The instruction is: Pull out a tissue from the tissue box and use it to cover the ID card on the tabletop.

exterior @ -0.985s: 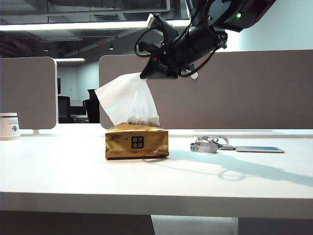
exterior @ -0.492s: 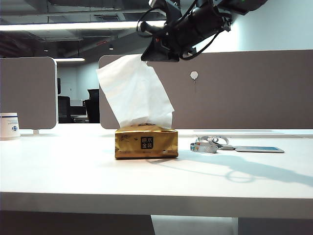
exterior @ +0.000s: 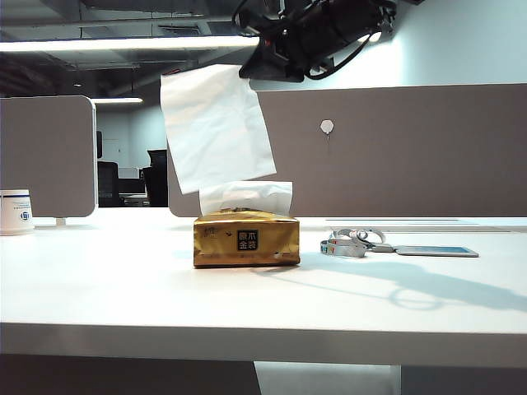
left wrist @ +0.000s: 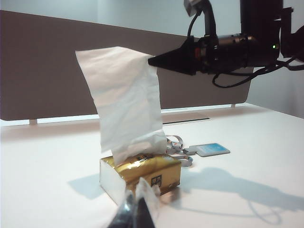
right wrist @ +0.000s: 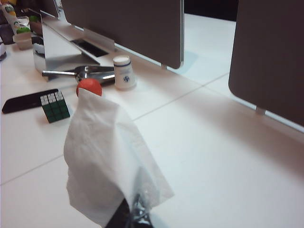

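High above the tabletop [exterior: 123, 288], my right gripper [exterior: 251, 70] is shut on the top corner of the white tissue [exterior: 216, 127], which hangs free above the gold tissue box [exterior: 246, 239]. A fresh white tuft [exterior: 245, 196] sticks out of the box. The ID card [exterior: 436, 251] lies flat to the right of the box, with its coiled lanyard [exterior: 350, 243] between them. The left wrist view shows the tissue [left wrist: 126, 109], box [left wrist: 147, 175], card [left wrist: 213, 149] and right gripper [left wrist: 153, 61]. My left gripper [left wrist: 137, 209] is held well above the table in front of the box, fingers together and empty. The tissue [right wrist: 104, 161] hangs from the right gripper [right wrist: 135, 211].
A white cup [exterior: 15, 212] stands at the far left of the table. Grey-brown divider panels [exterior: 412, 148] run along the back. The right wrist view shows a colour cube [right wrist: 54, 107], a red ball [right wrist: 89, 87], a black phone [right wrist: 28, 99] and a white cup [right wrist: 124, 72] on a neighbouring desk.
My right gripper has risen with the tissue, which has come free of the box and left a new tuft. The box slid a little to the right early on.
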### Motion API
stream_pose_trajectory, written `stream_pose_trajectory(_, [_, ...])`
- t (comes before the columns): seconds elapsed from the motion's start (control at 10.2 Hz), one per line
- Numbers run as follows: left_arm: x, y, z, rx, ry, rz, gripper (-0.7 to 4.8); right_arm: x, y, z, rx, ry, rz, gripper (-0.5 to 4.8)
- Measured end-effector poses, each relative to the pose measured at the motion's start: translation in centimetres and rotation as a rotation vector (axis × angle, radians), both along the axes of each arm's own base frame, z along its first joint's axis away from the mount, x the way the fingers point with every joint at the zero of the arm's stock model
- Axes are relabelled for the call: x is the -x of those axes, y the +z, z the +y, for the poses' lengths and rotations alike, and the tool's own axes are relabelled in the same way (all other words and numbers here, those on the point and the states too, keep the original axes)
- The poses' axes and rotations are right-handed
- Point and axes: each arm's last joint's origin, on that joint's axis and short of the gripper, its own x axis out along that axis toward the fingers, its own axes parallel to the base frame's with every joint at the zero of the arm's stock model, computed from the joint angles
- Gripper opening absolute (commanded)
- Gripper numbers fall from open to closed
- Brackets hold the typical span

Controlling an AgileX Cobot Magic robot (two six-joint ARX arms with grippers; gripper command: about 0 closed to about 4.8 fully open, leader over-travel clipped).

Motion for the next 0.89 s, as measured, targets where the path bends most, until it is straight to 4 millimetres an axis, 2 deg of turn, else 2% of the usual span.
stream_pose_trajectory(0.2, [0.0, 0.0, 0.0, 0.000, 0.000, 0.000, -0.06, 0.4, 1.2, -0.4, -0.012, -0.060, -0.035, -0.01])
stream_pose_trajectory(0.49, [0.0, 0.0, 0.0, 0.000, 0.000, 0.000, -0.06, 0.9, 2.9, -2.4, 0.043, -0.367, -0.033, -0.01])
stream_pose_trajectory(0.69, [0.0, 0.0, 0.0, 0.000, 0.000, 0.001, -0.06, 0.8, 3.0, -3.5, 0.070, -0.459, -0.017, -0.01])
stream_pose_trajectory(0.79, [0.0, 0.0, 0.0, 0.000, 0.000, 0.000, -0.06, 0.2, 2.9, -7.2, 0.138, -0.589, 0.060, -0.01])
stream_pose_trajectory(0.89, [0.0, 0.0, 0.0, 0.000, 0.000, 0.001, -0.06, 0.0, 2.9, -8.2, 0.146, -0.614, 0.072, -0.01])
